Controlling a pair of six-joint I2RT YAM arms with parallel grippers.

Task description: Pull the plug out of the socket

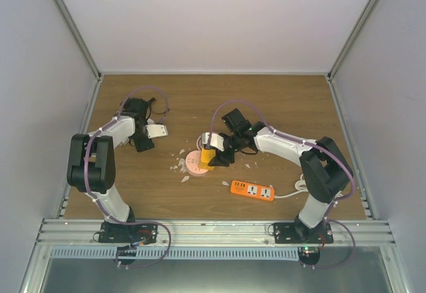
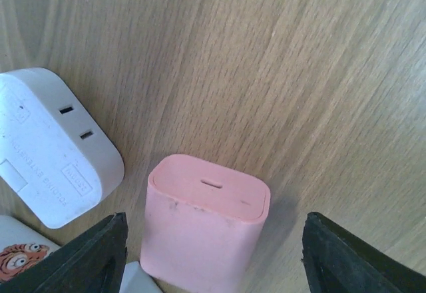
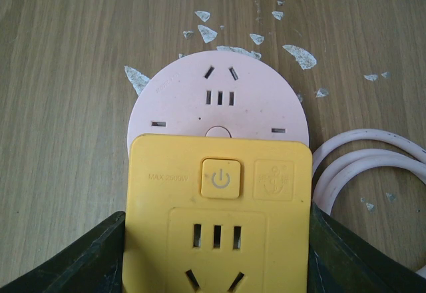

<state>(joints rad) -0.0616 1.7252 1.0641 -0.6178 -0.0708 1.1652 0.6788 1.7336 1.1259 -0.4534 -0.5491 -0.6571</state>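
A pink plug block (image 2: pixel 206 216) with a slot in its top stands on the wood between the fingers of my left gripper (image 2: pixel 213 240), which is open with a gap on each side. A white socket adapter (image 2: pixel 53 146) lies apart from it to the left. From above, the left gripper (image 1: pixel 142 141) sits beside the white adapter (image 1: pixel 158 130) and hides the pink plug. My right gripper (image 3: pixel 216 240) is shut on a yellow adapter (image 3: pixel 219 206) with a power button. The adapter overlaps the near part of a round pink socket (image 3: pixel 219 90); whether it is plugged in I cannot tell.
An orange power strip (image 1: pixel 253 190) lies at the front right, its white cord (image 1: pixel 299 188) coiled near the right arm. A pale cable loop (image 3: pixel 373 166) lies behind the round socket. White flakes (image 3: pixel 293 50) are scattered around it. Grey walls enclose the table.
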